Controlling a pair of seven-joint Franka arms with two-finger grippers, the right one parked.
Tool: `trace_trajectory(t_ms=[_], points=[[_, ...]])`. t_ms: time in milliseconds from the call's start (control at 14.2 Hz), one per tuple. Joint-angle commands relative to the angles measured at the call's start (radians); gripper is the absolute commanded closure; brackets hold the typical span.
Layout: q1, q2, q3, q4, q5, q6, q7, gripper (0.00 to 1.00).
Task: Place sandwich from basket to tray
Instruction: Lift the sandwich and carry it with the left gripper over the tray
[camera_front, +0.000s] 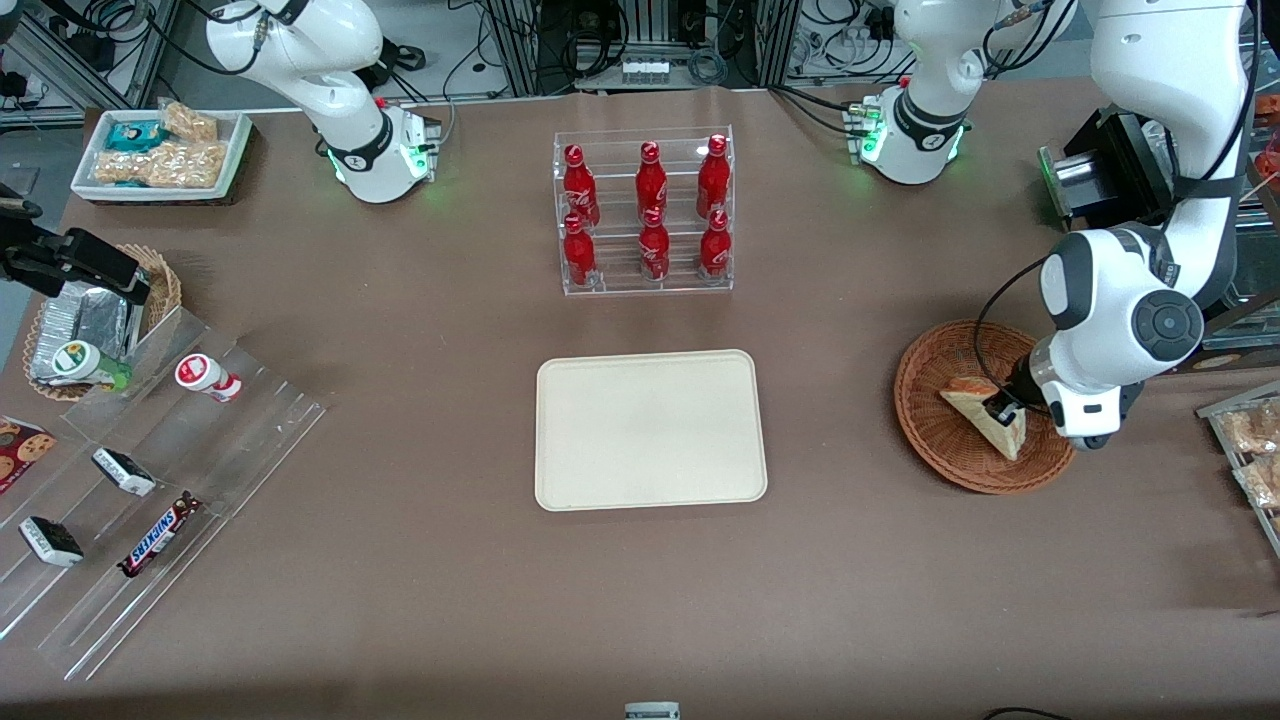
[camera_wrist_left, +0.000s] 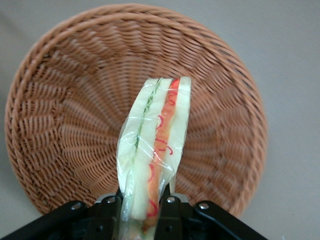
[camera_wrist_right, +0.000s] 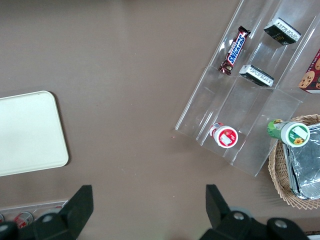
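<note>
Your gripper (camera_wrist_left: 145, 207) is above the basket (camera_wrist_left: 60, 100), its two black fingers (camera_wrist_left: 111, 210) closed against the flat bread faces of the sandwich (camera_wrist_left: 155, 145), one on each side. The wedge stands on edge between them, so from the wrist camera you look straight at its cut face: pale white bread slices, a thin green strip, and a thicker red-orange band, all under clear, crinkled plastic wrap that catches the light.

The basket is a round, shallow bowl of reddish-brown wicker, with tight ribbed weave running out from the centre to a thicker coiled rim. From the front, you see the sandwich (camera_front: 985, 415) as a cream triangle with a browner crust edge, over the basket (camera_front: 925, 420) at the working arm's end of the table, and the gripper (camera_front: 1003, 408) right on it (the wrist's white housing covers part of the rim).

The tray (camera_front: 650, 430) lies flat on the brown table covering toward the middle, well apart from the basket: a smooth, matte cream rectangle with rounded corners and a low raised lip.
</note>
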Motion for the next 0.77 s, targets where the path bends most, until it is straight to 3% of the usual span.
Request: trace_trajectory(t_ms=[0, 493, 704], points=[[-0.093, 0.019, 0.001, 0.050, -0.009, -0.033, 0.040, 1.00], [-0.397, 0.133, 0.000, 0.253, -0.010, -0.035, 0.043, 0.97], [-0.491, 0.242, 0.000, 0.395, -0.058, -0.036, 0.019, 0.97]])
